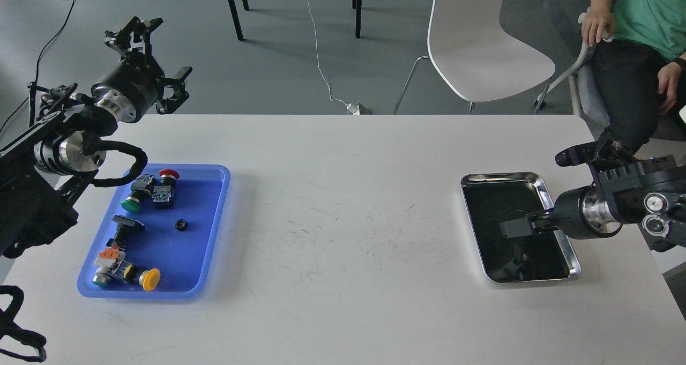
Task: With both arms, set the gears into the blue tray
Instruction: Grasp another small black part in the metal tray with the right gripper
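The blue tray [201,250] lies at the table's left. One small black gear [181,225] rests on its floor, near the middle. My left gripper [157,55] is raised beyond the tray's far end, open and holding nothing. My right gripper [513,229] reaches in from the right, low over the dark inside of the steel tray [537,178]. Only a single dark finger block shows, so I cannot tell its state. Any gear in the steel tray is hidden or lost against the dark floor.
Push-button switches with a red cap [169,173], a green cap [128,205] and a yellow cap [150,279] lie in the blue tray around the gear. A white chair [482,49] and a seated person [638,27] are behind the table's far right.
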